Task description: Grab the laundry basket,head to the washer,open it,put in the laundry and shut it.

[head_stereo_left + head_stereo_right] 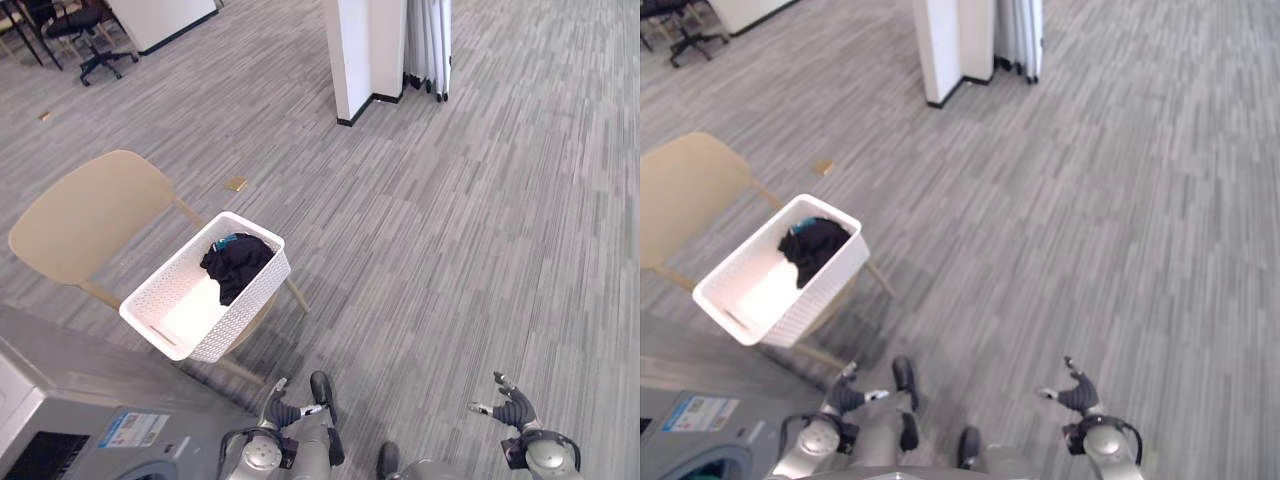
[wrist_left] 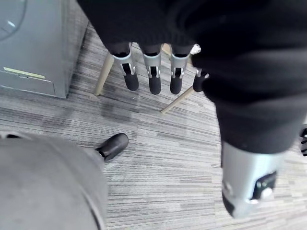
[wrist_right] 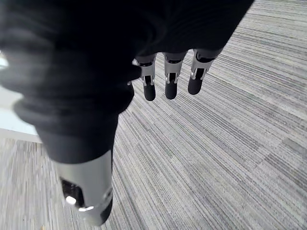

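Observation:
A white perforated laundry basket (image 1: 180, 300) rests on the seat of a beige chair (image 1: 85, 215), with dark laundry (image 1: 235, 265) and a bit of teal cloth at its far end. The grey washer (image 1: 75, 415) stands at the lower left, just in front of the chair. My left hand (image 1: 283, 408) hangs low near the washer's corner, fingers (image 2: 154, 76) straight and holding nothing. My right hand (image 1: 510, 405) hangs over bare carpet at the lower right, its fingers (image 3: 170, 76) relaxed and empty.
Grey striped carpet (image 1: 450, 230) spreads ahead and to the right. A white pillar (image 1: 362, 55) with folded panels (image 1: 427, 45) stands at the back. An office chair (image 1: 90, 30) sits far left. A small tan object (image 1: 236, 184) lies on the floor.

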`<state>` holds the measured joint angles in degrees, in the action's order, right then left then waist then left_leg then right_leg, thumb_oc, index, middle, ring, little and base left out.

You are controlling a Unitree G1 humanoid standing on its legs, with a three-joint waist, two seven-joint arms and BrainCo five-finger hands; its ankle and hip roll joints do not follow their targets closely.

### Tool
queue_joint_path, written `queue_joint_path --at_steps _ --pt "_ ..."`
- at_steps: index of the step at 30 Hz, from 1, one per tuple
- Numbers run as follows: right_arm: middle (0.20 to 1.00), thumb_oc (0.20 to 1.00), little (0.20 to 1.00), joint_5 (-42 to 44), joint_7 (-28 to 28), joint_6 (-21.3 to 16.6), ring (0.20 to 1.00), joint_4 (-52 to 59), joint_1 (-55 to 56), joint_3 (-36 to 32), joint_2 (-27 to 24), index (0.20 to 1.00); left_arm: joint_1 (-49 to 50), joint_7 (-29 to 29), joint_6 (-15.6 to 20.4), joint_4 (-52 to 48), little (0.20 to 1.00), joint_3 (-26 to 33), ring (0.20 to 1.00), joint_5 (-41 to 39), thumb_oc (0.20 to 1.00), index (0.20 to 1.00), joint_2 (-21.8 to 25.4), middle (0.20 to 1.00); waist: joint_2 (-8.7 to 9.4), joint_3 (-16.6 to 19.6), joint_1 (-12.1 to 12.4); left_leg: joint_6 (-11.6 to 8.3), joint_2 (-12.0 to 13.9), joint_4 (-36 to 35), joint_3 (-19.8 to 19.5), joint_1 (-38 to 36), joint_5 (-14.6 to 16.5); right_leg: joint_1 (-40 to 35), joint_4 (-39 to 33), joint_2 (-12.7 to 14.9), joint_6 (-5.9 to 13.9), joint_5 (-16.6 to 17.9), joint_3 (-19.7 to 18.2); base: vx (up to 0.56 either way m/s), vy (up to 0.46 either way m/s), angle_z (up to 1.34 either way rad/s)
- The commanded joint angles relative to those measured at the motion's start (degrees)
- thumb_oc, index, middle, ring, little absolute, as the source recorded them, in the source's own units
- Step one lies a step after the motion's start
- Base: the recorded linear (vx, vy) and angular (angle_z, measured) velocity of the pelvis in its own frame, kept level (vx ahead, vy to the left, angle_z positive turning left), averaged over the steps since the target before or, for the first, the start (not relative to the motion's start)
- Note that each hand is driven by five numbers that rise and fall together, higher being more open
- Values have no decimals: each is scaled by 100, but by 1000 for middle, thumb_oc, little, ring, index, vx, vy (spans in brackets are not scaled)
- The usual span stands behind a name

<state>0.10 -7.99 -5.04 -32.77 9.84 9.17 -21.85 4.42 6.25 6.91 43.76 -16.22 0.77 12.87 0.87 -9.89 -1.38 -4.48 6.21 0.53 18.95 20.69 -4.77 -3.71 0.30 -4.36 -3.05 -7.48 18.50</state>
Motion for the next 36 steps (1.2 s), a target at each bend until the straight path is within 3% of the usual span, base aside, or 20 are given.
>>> queue_joint_path --at_steps 1,6,7,8,9,10,12,15,16,17,20,23,25,26,27,28,29,30,34,36 --pt "1000 1000 1000 -26 -84 -226 1000 460 -103 -170 -78 1000 -90 51 173 -363 1000 43 1000 -33 1000 1000 246 1000 -72 45 -13 -50 12 -273 258 -800 -214 -424 73 522 865 -367 -547 426 125 7" --pt "1000 1000 1000 -89 -15 -205 1000 337 -216 -32 59 1000 -11 67 171 -433 1000 117 1000 -140 1000 1000 345 1000 248 243 131 167 -133 260 483 -782 54 -540 494 841 1041 -431 -419 372 154 21" --pt "1000 1000 1000 -101 -3 -196 1000 343 -254 -22 74 1000 -13 59 168 -472 1000 141 1000 -166 1000 1000 384 1000 304 261 161 244 -181 275 512 -825 161 -467 773 945 1137 -348 -368 224 177 23" --pt "1000 1000 1000 -73 13 -223 1000 380 -332 8 126 1000 -34 96 184 -521 1000 180 1000 -223 1000 1000 467 1000 359 234 188 384 -268 324 541 -926 371 -198 1609 1159 1324 9 -267 225 187 31" --pt "1000 1000 1000 -73 12 -224 1000 375 -339 10 135 1000 -37 95 182 -524 1000 184 1000 -226 1000 1000 476 1000 379 246 191 403 -290 334 554 -908 392 -151 1675 1195 1347 -23 -281 264 216 29" --pt "1000 1000 1000 -55 25 -241 1000 420 -396 55 198 1000 -121 164 166 -506 1000 206 1000 -232 1000 1000 528 1000 344 144 149 493 -377 309 472 -1134 541 348 2289 1295 1402 184 -255 114 93 41" --pt "1000 1000 1000 -67 31 -247 1000 472 -406 64 216 1000 -159 199 172 -486 1000 226 1000 -200 1000 1000 536 1000 294 113 108 516 -435 252 364 -1267 603 553 2337 1266 1341 72 -268 145 54 57" --pt "1000 1000 1000 -29 19 -254 1000 502 -425 105 189 1000 -255 244 183 -342 1000 199 1000 -185 1000 1000 464 1000 93 -72 -52 495 -522 37 -135 -1538 524 1137 1747 813 1053 -59 -602 193 -6 92" --pt "1000 1000 1000 -29 19 -254 1000 502 -428 104 188 1000 -258 245 183 -341 1000 199 1000 -185 1000 1000 462 1000 81 -58 -51 492 -508 39 -136 -1516 516 1145 1717 797 1046 -32 -598 255 -62 102" --pt "1000 1000 1000 5 -14 -228 1000 476 -408 78 156 1000 -315 228 166 -191 1000 165 1000 -140 1000 1000 401 1000 66 -136 -188 473 -662 -42 -526 -1653 573 1407 1154 560 1037 111 -1184 122 -53 127" --pt "1000 1000 1000 12 -7 -210 1000 467 -359 67 132 1000 -354 197 149 2 1000 144 1000 -95 1000 1000 340 1000 76 -160 -253 456 -793 7 -858 -1716 657 1554 916 454 1055 313 -1481 173 -88 177" --pt "1000 1000 1000 13 20 -274 1000 421 -292 -23 75 1000 -244 139 169 73 1000 198 1000 -160 1000 1000 250 1000 80 -94 -181 365 -994 509 -1172 -1559 899 1148 464 608 957 443 -1272 170 -167 181" --pt "1000 1000 1000 37 -3 -284 1000 384 -347 -35 11 1000 -190 144 144 22 1000 246 1000 -281 1000 1000 255 1000 112 -202 -169 242 -839 1079 -862 -1310 1008 971 417 757 921 389 -971 51 -77 144" --pt "1000 1000 1000 38 -42 -217 1000 337 -344 -53 -21 1000 -122 135 98 -55 1000 308 1000 -326 1000 1000 299 1000 109 -192 -176 276 -357 1146 -121 -1113 928 779 307 883 911 297 -537 154 0 178" --pt "1000 1000 1000 33 -53 -201 1000 299 -333 -54 -20 1000 -83 116 84 -52 1000 331 1000 -310 1000 1000 320 1000 91 -159 -154 223 -229 1036 -57 -1146 931 664 285 881 941 203 -462 153 39 169" --pt "1000 1000 1000 32 -46 -188 1000 269 -318 -49 -13 1000 -45 92 71 -65 1000 355 1000 -291 1000 1000 347 1000 115 -137 -157 225 -130 883 32 -1084 694 660 273 912 901 241 -335 325 100 106" --pt "1000 1000 1000 18 -41 -165 1000 222 -301 -43 -13 1000 -8 79 46 -44 1000 407 1000 -273 1000 1000 382 1000 144 -80 -132 63 126 631 41 -1053 485 491 263 965 930 56 -208 211 65 71" --pt "1000 1000 1000 17 -41 -166 1000 220 -301 -40 -11 1000 -5 79 45 -45 1000 409 1000 -273 1000 1000 383 1000 148 -85 -143 57 121 624 31 -1061 478 481 265 967 928 48 -198 280 105 42" --pt "1000 1000 1000 -47 -34 -141 1000 292 -257 -48 -75 1000 58 78 -9 -10 1000 481 1000 -234 1000 1000 440 1000 178 -61 -107 -172 655 340 169 -883 -18 214 411 1109 918 -209 76 237 136 22" --pt "1000 1000 1000 -139 -2 -146 1000 405 -249 -74 -118 1000 111 48 -22 9 1000 538 1000 -232 1000 1000 464 1000 77 8 -105 -244 746 174 285 -1013 -139 35 549 1189 994 -335 202 298 237 22"
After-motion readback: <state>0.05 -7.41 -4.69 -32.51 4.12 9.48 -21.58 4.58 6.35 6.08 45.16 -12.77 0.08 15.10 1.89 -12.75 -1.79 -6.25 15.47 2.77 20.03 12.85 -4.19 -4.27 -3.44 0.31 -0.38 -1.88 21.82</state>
